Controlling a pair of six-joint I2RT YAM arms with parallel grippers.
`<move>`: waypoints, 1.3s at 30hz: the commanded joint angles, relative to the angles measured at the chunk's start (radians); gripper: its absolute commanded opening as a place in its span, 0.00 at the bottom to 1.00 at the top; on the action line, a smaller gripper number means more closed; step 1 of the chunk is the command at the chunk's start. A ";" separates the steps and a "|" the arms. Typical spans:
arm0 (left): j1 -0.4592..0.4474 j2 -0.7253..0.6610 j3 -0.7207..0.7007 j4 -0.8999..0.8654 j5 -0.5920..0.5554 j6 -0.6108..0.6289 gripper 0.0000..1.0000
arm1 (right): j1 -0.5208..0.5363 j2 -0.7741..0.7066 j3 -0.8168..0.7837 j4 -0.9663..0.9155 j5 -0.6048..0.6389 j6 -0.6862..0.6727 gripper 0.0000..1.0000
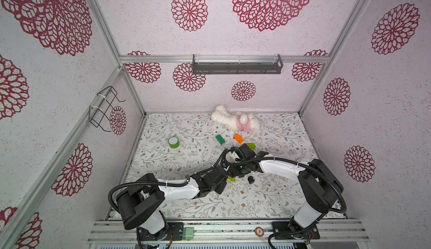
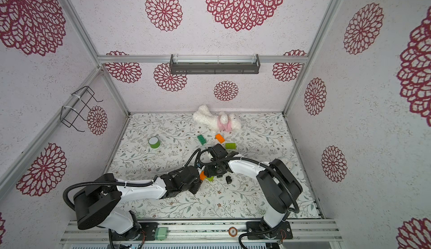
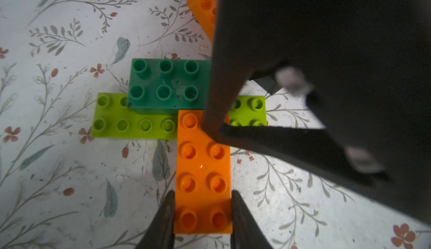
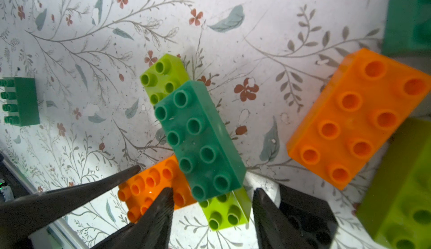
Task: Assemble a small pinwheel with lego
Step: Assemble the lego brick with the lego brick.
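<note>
Lego build (image 1: pixel 231 178) mid-table: one dark green brick (image 3: pixel 168 84) and one orange brick (image 3: pixel 203 166) atop a lime green base (image 3: pixel 130 125). Left gripper (image 3: pixel 203 193) pinches the orange brick; right gripper (image 4: pixel 212 189) straddles the dark green brick, fingers (image 4: pixel 163 212) spread. Three lie loose behind: second dark green brick (image 1: pixel 220 139), second orange brick (image 1: pixel 238 138), lime brick (image 1: pixel 251 146). One black brick (image 1: pixel 251 179) alongside.

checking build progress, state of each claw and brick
left claw: shut on orange brick
right claw: open, at dark green brick
orange brick: gripped, overlapping lime brick
dark green brick: stacked on lime brick
lime brick: flat on table
black brick: loose
spare bricks: loose
</note>
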 commanded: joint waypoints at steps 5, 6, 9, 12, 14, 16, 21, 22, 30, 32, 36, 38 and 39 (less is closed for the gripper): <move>-0.011 -0.025 0.001 0.019 -0.049 -0.005 0.29 | 0.006 0.023 -0.069 -0.075 0.104 0.018 0.57; -0.012 -0.028 0.000 0.020 -0.050 -0.004 0.30 | 0.007 0.021 -0.069 -0.074 0.104 0.019 0.57; -0.010 -0.038 -0.002 0.017 -0.055 -0.002 0.33 | 0.010 0.006 -0.059 -0.073 0.092 0.019 0.57; -0.011 -0.050 0.001 0.014 -0.057 0.001 0.40 | 0.011 -0.008 -0.045 -0.065 0.058 0.024 0.57; -0.011 -0.058 0.002 0.008 -0.059 0.006 0.45 | 0.011 -0.018 -0.037 -0.059 0.041 0.028 0.57; -0.011 -0.071 -0.003 0.009 -0.060 0.008 0.51 | 0.012 -0.025 -0.025 -0.059 0.025 0.028 0.58; -0.011 -0.148 -0.057 0.061 -0.051 0.017 0.73 | 0.009 -0.036 -0.007 -0.034 -0.044 0.031 0.64; -0.009 -0.177 -0.073 0.077 -0.048 0.016 0.76 | 0.009 -0.042 -0.007 -0.026 -0.059 0.032 0.67; 0.091 -0.457 -0.185 0.069 -0.018 -0.096 0.97 | -0.019 -0.094 -0.031 0.041 -0.159 0.043 0.93; 0.151 -0.525 -0.192 0.034 0.026 -0.142 0.97 | -0.024 -0.094 -0.038 0.050 -0.168 0.041 0.93; 0.277 -0.653 -0.208 -0.011 0.133 -0.221 0.97 | -0.027 -0.076 -0.052 0.076 -0.191 0.051 0.93; 0.322 -0.707 -0.211 -0.030 0.164 -0.244 0.97 | -0.026 -0.066 -0.061 0.093 -0.199 0.062 0.93; 0.342 -0.731 -0.210 -0.043 0.173 -0.254 0.97 | -0.025 -0.063 -0.068 0.101 -0.202 0.068 0.93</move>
